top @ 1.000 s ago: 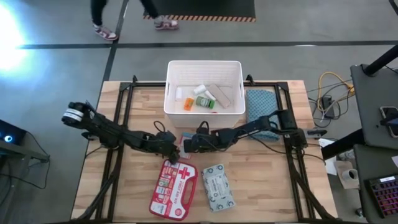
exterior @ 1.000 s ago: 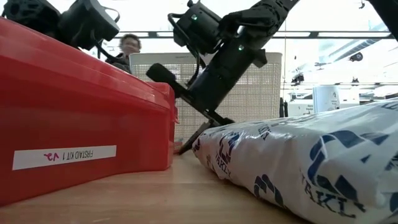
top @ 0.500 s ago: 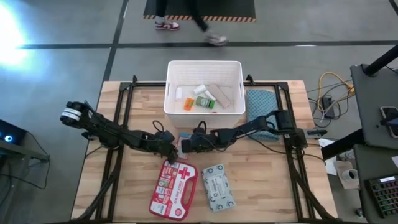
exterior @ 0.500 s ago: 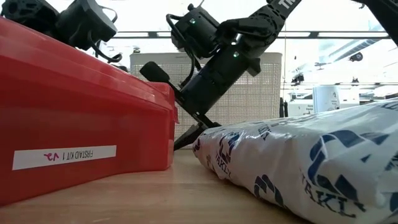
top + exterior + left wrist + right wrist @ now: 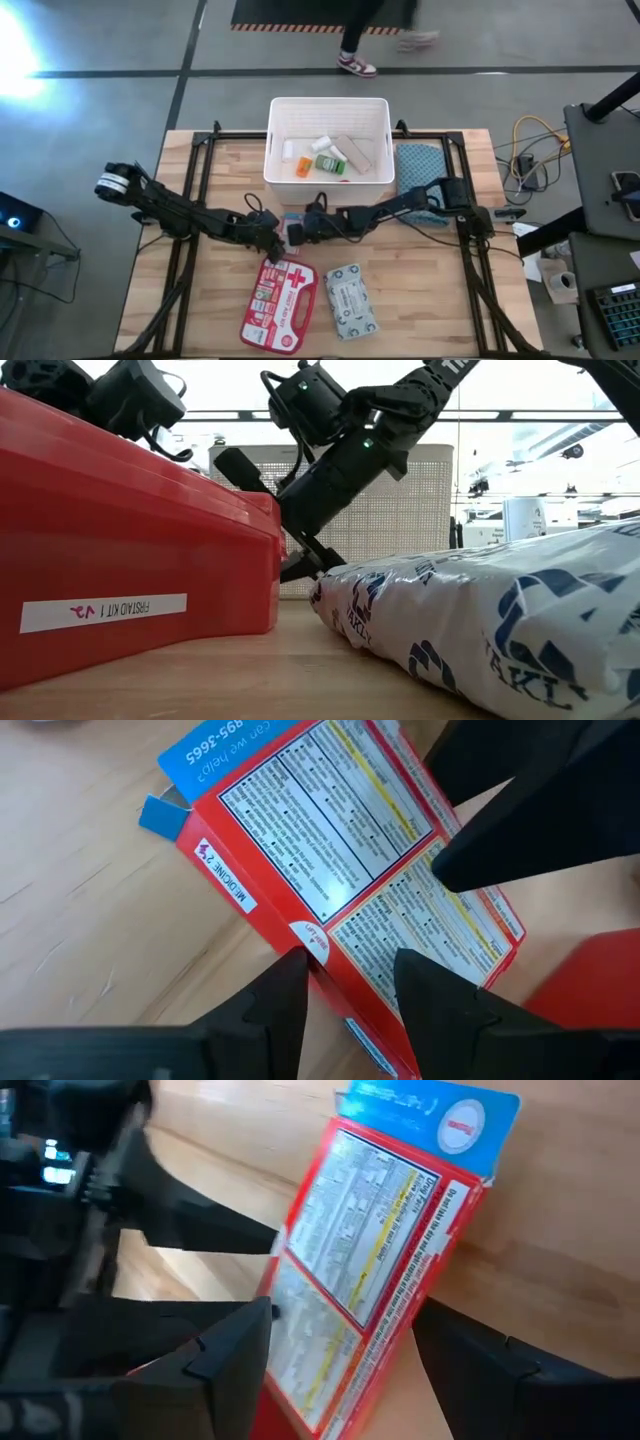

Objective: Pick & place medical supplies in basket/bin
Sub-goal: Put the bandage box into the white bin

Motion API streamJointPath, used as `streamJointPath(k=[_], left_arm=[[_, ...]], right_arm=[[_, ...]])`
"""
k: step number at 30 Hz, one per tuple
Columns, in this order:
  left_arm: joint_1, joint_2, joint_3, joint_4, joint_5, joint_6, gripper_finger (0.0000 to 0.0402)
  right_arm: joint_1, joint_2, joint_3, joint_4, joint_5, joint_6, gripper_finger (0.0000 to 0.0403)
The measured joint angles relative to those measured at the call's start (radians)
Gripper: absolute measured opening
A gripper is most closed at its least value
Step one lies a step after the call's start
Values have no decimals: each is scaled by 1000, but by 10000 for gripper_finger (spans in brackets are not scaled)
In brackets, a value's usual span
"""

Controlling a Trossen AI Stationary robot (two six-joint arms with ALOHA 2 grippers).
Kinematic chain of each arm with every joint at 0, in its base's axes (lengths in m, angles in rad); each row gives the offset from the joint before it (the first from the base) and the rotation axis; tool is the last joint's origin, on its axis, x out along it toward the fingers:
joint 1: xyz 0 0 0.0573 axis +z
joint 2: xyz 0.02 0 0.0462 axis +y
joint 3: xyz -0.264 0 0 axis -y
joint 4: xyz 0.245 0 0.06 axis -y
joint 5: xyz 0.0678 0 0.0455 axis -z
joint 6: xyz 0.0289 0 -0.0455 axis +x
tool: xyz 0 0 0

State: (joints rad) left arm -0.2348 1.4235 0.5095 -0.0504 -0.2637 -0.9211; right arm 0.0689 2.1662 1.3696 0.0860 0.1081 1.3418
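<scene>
Both grippers meet mid-table: left gripper (image 5: 274, 237) and right gripper (image 5: 300, 231) flank the small box (image 5: 291, 228), just above the first-aid case (image 5: 280, 303), below the white bin (image 5: 329, 110).

L arm is reaching low across the table from the left w/ its left gripper (image 5: 277, 237) fingers parted, while R arm is stretching in from the right, its right gripper (image 5: 297, 232) tilted down, fingers spread wide, tips of both nearly meeting mid-table.
</scene>
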Motion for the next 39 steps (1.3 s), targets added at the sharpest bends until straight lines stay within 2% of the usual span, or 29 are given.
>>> streamJointPath(k=[6,11,18,23,26,30,34,39], left_arm=[[-1,-17,0,-32,4,5,131],[-2,-134,-3,-121,12,18,131],[-2,-372,-13,-315,-152,11,131],[-2,-448,-78,-314,-163,-33,131],[-1,-446,-126,-258,-137,-81,131],[-3,-442,-146,-230,-100,-94,131],[-6,-448,-118,-227,-114,-51,131],[-6,-414,-130,-228,-117,-19,131]], right_arm=[[-1,-2,44,7,3,-51,233],[-1,-4,93,8,-1,-104,230],[2,-6,99,-69,-19,-116,207],[0,-7,99,-70,-6,-123,173],[1,-6,99,-42,8,-136,147],[1,-7,102,-103,13,-98,124],[13,-7,101,-164,14,-17,135],[25,-6,101,-176,-1,32,193]])
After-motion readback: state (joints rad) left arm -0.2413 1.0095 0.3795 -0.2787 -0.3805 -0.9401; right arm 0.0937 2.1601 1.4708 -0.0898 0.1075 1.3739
